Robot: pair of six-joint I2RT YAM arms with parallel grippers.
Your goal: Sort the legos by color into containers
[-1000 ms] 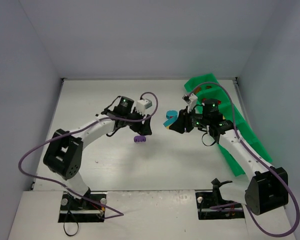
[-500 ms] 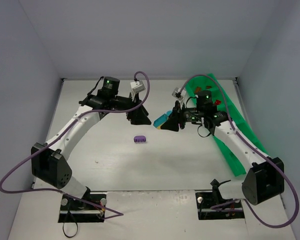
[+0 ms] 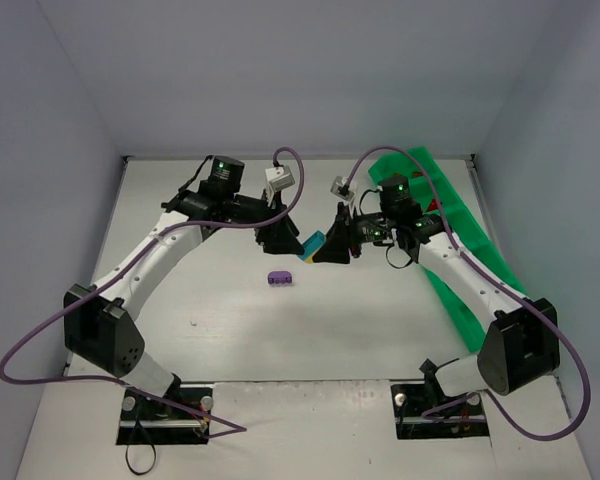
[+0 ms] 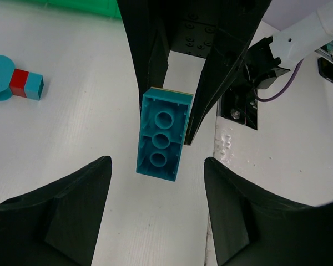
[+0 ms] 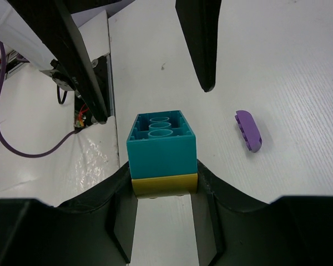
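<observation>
- Right gripper (image 5: pixel 164 191): fingers clamped on the yellow brick (image 5: pixel 164 184). A teal brick (image 5: pixel 162 141) is pressed onto it. The pair is held in the air over the table (image 3: pixel 210 330), to the left of the green tray (image 3: pixel 485 262) and clear of it.
- Left gripper (image 4: pixel 156 166): fingers apart, one on each side of the teal brick. The left wrist view shows a gap on both sides, so there is no contact yet.
- Change over the last second: the right gripper has carried the two-brick stack away from the tray toward the table's middle. The left arm has risen from low over the table and turned to face it. Within the last half second the space between the two grippers has closed.
- Meaning for the task: the arms appear to be setting up to pull the stack apart, since teal and yellow belong in separate compartments. The likely next step is for the left fingers to close on the teal brick.
- Purple brick (image 3: pixel 279 278): lies loose on the table, farther left of the tray than the stack, unsorted.
- Small cluster (image 4: pixel 14 83) of teal, red and blue pieces: on the table near the tray's edge.
</observation>
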